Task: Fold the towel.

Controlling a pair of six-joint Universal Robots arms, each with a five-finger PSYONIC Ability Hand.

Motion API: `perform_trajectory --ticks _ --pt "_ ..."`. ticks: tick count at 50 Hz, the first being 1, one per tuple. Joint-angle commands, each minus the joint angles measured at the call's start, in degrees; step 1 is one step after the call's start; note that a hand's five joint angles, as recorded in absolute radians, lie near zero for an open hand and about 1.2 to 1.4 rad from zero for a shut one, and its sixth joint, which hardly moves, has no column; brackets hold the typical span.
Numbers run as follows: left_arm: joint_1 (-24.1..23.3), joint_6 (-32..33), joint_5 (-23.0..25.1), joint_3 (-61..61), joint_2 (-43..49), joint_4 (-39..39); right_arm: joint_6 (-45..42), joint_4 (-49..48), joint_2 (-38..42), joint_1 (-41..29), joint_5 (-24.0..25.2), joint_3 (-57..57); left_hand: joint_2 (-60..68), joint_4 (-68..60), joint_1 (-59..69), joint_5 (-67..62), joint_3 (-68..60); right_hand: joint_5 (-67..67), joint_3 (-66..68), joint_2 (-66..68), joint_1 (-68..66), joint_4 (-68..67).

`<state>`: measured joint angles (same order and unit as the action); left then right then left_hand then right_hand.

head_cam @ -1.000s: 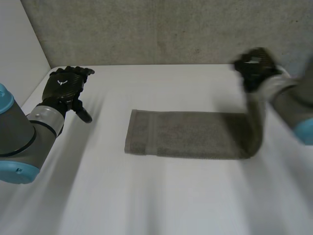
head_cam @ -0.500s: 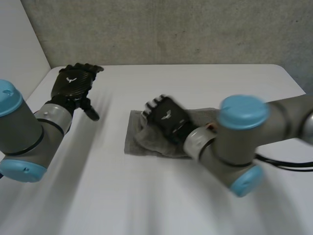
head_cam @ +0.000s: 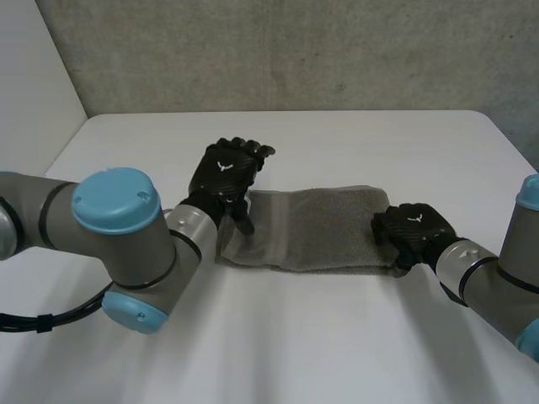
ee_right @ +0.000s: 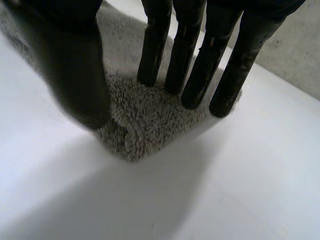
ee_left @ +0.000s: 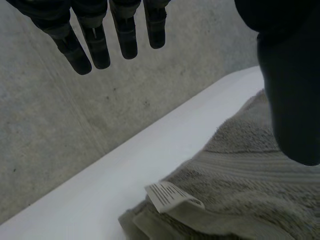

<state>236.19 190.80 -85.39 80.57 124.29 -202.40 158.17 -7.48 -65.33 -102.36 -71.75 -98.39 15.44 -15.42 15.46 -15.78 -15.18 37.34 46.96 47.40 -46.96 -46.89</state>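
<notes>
**Right hand [head_cam: 414,231] pins towel [head_cam: 324,229], left hand [head_cam: 226,172] hovers loose**

Right fingers [ee_right: 155,50] press straight on its right end on the tabletop [head_cam: 337,337]; left fingers [ee_left: 125,35] spread over the left end, grasping nothing. Risk: a sideways drag could skew the layers.

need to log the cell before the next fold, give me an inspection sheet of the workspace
surface: flat white table, no stains seen
job's things: grey terry towel, folded into a strip, lying flat mid-table; white label showing at the end under the left hand
clutter: nothing seen
hands: black left hand open, over the towel's left end; black right hand open, straight fingers pressing the towel's right end
cables: nothing seen on the towel
surroundings: grey concrete wall behind the table
</notes>
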Motion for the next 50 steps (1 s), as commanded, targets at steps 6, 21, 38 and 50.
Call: perform_trajectory --ticks 6,21,38,50 --pt "0.85 -0.16 -1.09 1.96 -5.1 0.17 -4.87 -0.52 2.58 -1.17 -5.32 9.08 -1.01 1.0 -1.04 11.36 0.76 32.66 33.04 32.6 -33.04 -33.11" --pt "9.29 -0.6 -0.74 7.32 -12.14 0.34 -4.45 2.03 3.98 -13.83 -11.4 16.3 -1.86 1.84 -1.88 12.21 1.61 -24.81 -24.43 -24.87 24.43 24.36" --pt "7.62 -0.78 -0.48 9.43 -11.7 0.26 -2.78 -3.85 2.13 3.92 -0.68 -1.72 -4.72 4.7 -4.74 15.06 4.47 -21.31 -20.93 -21.37 20.93 20.86" --pt "7.53 -0.78 -0.48 9.61 -11.44 0.26 -0.32 -5.97 3.45 3.66 -0.68 -0.75 -4.55 4.53 -4.58 14.9 4.3 -11.01 -10.63 -11.07 10.63 10.56"
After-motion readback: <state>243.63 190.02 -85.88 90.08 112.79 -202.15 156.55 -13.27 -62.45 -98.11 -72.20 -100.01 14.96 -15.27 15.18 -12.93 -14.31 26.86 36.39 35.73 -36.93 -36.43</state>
